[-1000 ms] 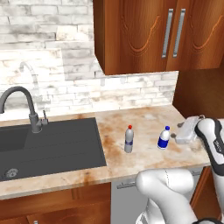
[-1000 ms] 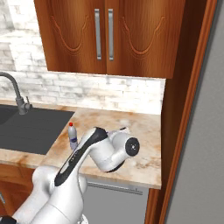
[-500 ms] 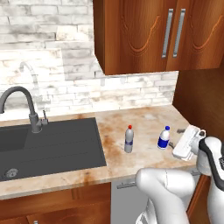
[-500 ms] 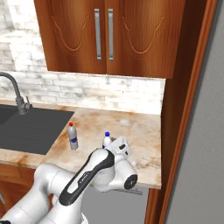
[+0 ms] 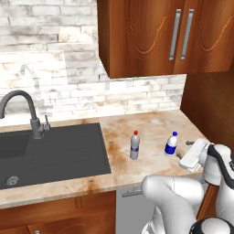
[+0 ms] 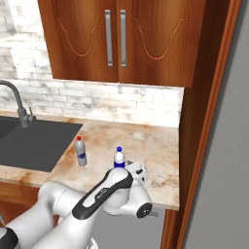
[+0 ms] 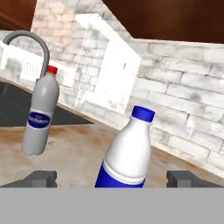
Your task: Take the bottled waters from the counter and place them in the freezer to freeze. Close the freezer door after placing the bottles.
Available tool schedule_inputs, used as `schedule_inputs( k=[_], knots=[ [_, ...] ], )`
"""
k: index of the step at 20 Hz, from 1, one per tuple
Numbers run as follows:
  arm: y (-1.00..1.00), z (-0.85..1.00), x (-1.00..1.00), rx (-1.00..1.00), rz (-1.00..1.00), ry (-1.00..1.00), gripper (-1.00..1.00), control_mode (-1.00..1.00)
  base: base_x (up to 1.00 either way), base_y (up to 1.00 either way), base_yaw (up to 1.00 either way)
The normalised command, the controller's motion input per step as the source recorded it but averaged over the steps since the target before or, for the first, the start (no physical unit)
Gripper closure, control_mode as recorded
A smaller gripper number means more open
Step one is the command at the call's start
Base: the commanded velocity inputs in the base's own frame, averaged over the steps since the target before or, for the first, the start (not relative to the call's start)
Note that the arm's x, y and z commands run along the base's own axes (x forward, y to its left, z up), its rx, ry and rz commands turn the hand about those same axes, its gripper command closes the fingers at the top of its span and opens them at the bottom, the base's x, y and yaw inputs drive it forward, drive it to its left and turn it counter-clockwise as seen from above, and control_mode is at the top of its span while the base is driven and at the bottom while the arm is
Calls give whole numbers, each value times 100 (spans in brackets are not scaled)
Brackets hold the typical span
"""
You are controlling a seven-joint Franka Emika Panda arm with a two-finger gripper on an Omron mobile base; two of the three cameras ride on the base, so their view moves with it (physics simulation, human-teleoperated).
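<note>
Two bottled waters stand upright on the marbled counter (image 5: 151,121). The greyish, red-capped one (image 5: 134,146) (image 6: 80,151) is nearer the sink. To its right stands the blue-capped one with the blue label (image 5: 171,144) (image 6: 119,158). My gripper (image 5: 184,149) hovers low at the counter's front right, open, just right of the blue-capped bottle. In the hand view that bottle (image 7: 129,153) rises close between the two spread fingertips (image 7: 181,178), touching neither, and the red-capped bottle (image 7: 40,116) stands farther off to the left. A flat grey face of the freezer unit (image 6: 219,160) lines the right edge.
A black inset sink (image 5: 50,153) with a grey curved faucet (image 5: 27,112) takes up the counter's left half. Wooden wall cabinets (image 5: 164,36) hang above over a white brick backsplash (image 5: 137,93). A tall wooden side panel (image 6: 204,121) ends the counter on the right.
The arm has swung lower and forward, bringing the hand down to counter height beside the blue-capped bottle. Both bottles stay where they were, and the jaws remain open.
</note>
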Motion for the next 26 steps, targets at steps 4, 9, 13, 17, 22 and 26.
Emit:
schedule_inputs(
  k=[4,9,13,17,22,26],
  knots=[
    [-18,-8,1,7,0,2,-100,-100,0,0,0],
    [0,-15,10,8,-2,9,-100,-100,0,0,0],
    [0,-8,16,8,0,2,-100,-100,0,0,0],
    [9,0,17,0,0,4,-100,-100,0,0,0],
    [2,0,26,0,0,1,-100,-100,0,0,0],
    [14,0,25,0,0,2,-100,-100,0,0,0]
  ],
)
